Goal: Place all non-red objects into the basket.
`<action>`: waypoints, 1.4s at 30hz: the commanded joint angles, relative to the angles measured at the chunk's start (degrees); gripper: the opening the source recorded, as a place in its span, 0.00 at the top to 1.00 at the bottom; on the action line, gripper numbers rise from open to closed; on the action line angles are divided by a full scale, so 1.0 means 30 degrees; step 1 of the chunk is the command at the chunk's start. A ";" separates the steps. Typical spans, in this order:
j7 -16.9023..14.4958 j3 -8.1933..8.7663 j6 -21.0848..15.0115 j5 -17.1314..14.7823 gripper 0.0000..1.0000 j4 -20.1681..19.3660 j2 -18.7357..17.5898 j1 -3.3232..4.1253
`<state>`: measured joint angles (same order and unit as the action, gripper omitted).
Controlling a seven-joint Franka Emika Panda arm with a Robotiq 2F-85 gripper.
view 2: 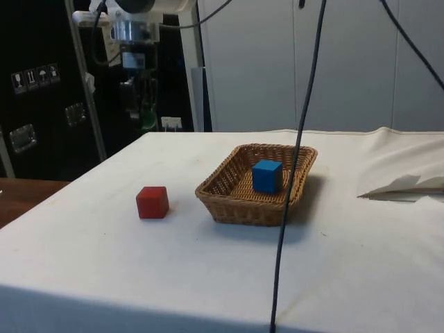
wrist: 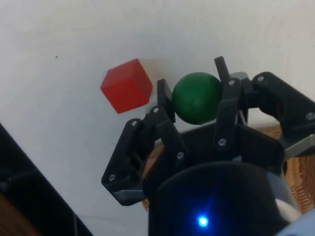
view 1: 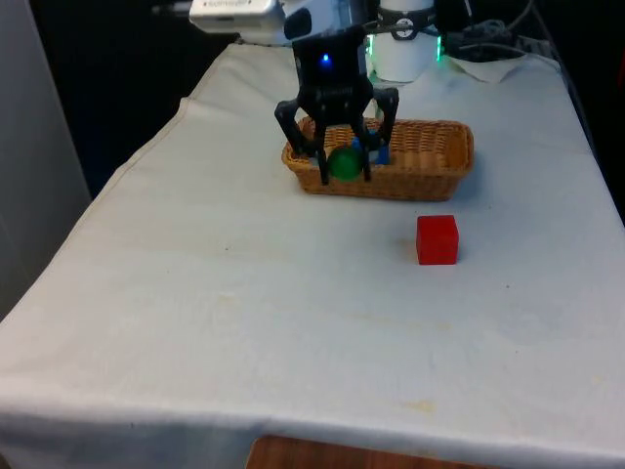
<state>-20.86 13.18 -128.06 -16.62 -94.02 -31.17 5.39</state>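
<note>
status: task partly complete. the blue cube (view 2: 267, 175) already sits inside the wicker basket (view 2: 239, 206), resting on the basket floor toward its middle. the red cube (view 1: 437, 239) stands on the tabletop (view 1: 244, 322), apart from the basket on the side nearer the front camera; as a red item it is to remain where it is.

the end effector (view 1: 344, 162) is clenched on the green ball (wrist: 197, 98), one finger on each side of it, as the wrist view shows. the ball is carried in the air, clear of the tabletop. in the side view the end effector (view 2: 142, 118) hangs well above the cloth and well off to one side of the basket, so the ball is judged not yet over the basket opening, although the front view overlays it on the basket's near wall.

remaining work, as judged: bring the ball above the basket interior, lower it, and let it go. a free spot is available beside the blue cube. the ball may roll on release, so a low drop inside the rim is advisable. no other non-red item is seen on the tabletop.
</note>
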 commanded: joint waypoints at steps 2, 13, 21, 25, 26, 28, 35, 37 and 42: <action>-0.0115 0.0038 0.0000 0.0076 1.00 -0.0458 0.0535 0.0057; -0.0554 0.0000 -0.0038 0.0095 1.00 -0.2349 0.2406 0.0267; -0.0516 -0.0057 0.0000 0.0134 1.00 -0.3380 0.3476 0.0516; -0.0477 -0.0172 0.0019 0.0172 1.00 -0.4125 0.4240 0.0630; -0.0458 -0.0191 0.0019 0.0172 1.00 -0.4259 0.4374 0.0649; -0.0611 -0.0286 0.0019 0.0019 1.00 -0.4393 0.4507 0.0611; -0.0344 -0.0477 -0.0038 0.0210 1.00 -0.5615 0.5710 0.0879; -0.0286 -0.0554 -0.0057 0.0210 1.00 -0.5940 0.6035 0.0917; -0.0229 -0.0783 -0.0095 0.0210 1.00 -0.6780 0.6837 0.0974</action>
<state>-22.12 10.71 -128.06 -16.56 -114.08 -10.94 8.02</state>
